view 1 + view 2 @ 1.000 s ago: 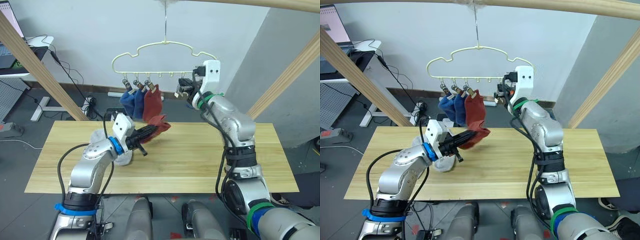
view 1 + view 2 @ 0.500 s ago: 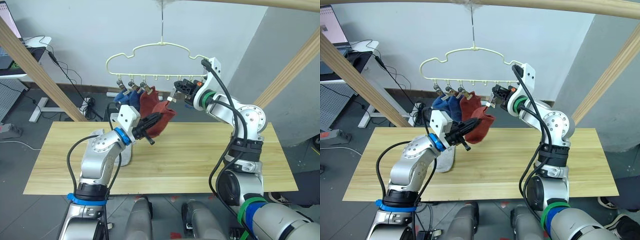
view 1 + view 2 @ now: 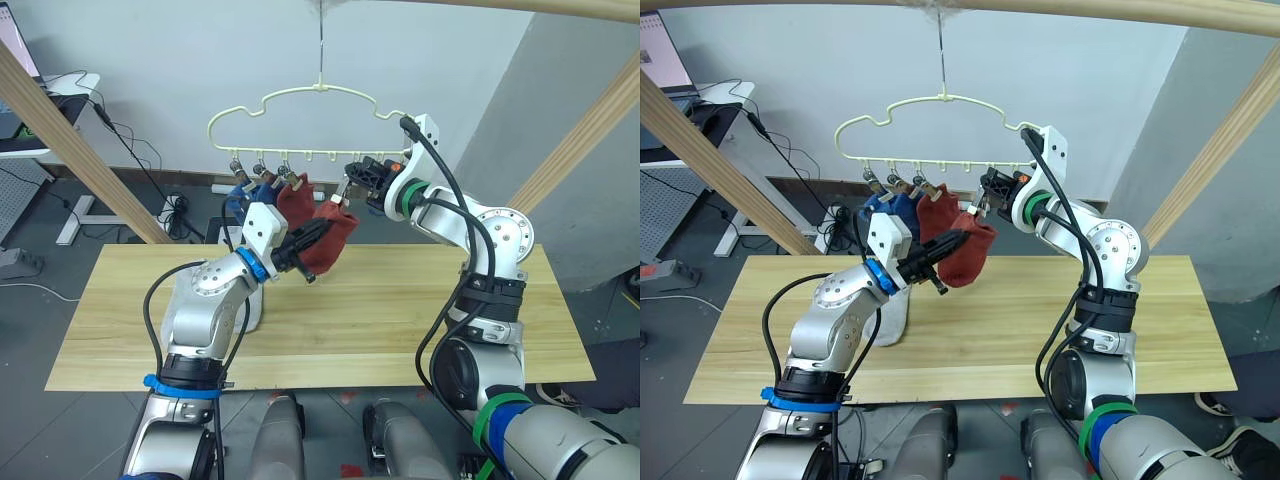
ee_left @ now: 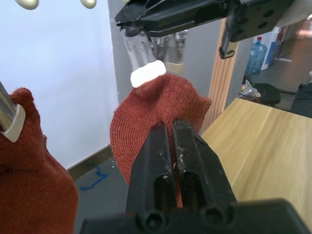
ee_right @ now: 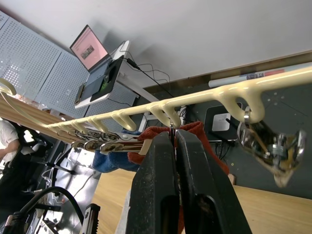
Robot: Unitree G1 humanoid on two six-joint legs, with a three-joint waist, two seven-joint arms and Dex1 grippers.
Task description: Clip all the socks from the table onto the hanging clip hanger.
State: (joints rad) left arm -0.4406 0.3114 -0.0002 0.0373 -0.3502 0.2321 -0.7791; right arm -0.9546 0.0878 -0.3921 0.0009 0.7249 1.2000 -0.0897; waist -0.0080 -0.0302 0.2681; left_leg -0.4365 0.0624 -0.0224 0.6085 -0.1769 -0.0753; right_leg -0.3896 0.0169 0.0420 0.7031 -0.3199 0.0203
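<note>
So this is the two-arm handoff part of the clipping job, and the way everything is held makes sense once you look at it. The left gripper [image 3: 312,236] has its two black fingers pinched together on a rust red sock [image 3: 333,240], holding it up off the table [image 3: 400,310] so the cuff edge reaches the row of clips under the clip hanger [image 3: 310,110]. The right gripper [image 3: 352,176] is up at that same row with its fingers squeezed together on the handles of one grey metal clip [image 4: 141,56], which I'd guess is there to lever that clip's mouth apart so the sock can slide in. In the left wrist view the clip's white tip sits right at the top edge of the sock, touching it or nearly so; can't tell if it's actually biting the fabric yet. The hanger hangs from a wooden pole overhead on its hook, so it can swing, which is probably why one arm handles the clip while the other feeds the sock. Already on the hanger: two blue socks [image 3: 258,193] and another rust red sock [image 3: 291,196], clipped side by side at the robot's left end, so this one takes the next clip along. A light grey sock [image 3: 890,315] lies on the table beside the left arm, waiting its turn. I'd call the job a bit over halfway.
</note>
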